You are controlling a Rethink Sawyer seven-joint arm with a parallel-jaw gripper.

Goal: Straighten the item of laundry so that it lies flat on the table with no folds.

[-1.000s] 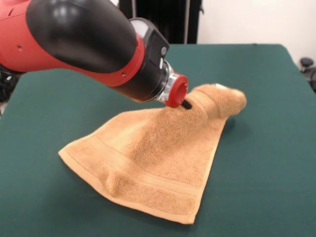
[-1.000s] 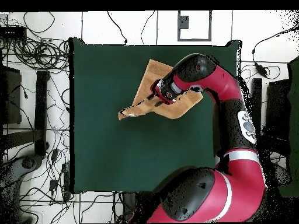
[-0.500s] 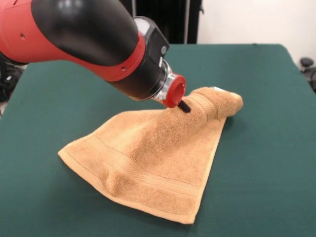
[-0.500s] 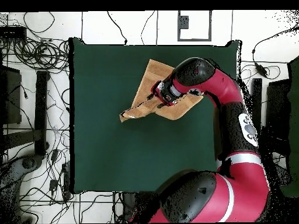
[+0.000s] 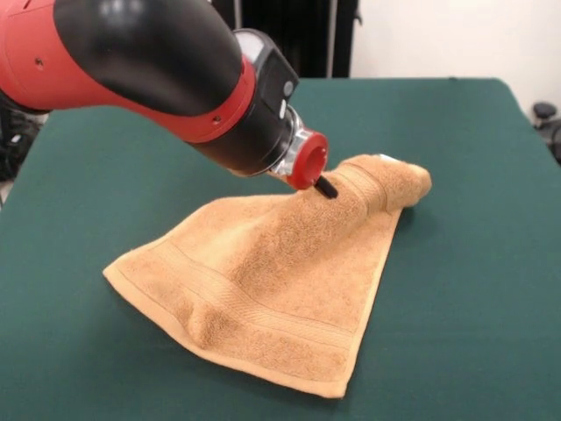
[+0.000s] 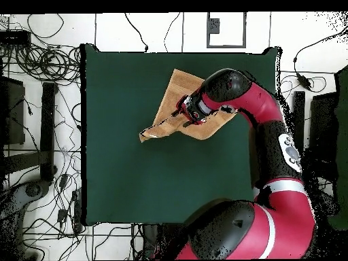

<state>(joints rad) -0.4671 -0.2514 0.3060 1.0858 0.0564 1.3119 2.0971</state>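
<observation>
Front view puts your hand right on the towel, a black tip poking out of the red collar and pressing into the terry where the cloth rises into a bunched, rolled ridge. That hand is open, you can tell from the overhead camera; two dark tips show there, spread apart. The towel sits on the green desk, one broad part spread flat toward the camera with its woven border band running along the near edge, and a soft buckle in that edge at the near corner. The rolled end lies to the right of the hand, humped up off the cloth.

Overhead view gives you what the front one hides: the towel lies in the half of the desk away from the robot's base, with plenty of green on all sides. The arm's big red and black wrist covers much of it there, and the hand shows past the end of that bulk. A narrow tail of towel reaches out to the left of the arm, ending in a pale spot, too small to make out.
</observation>
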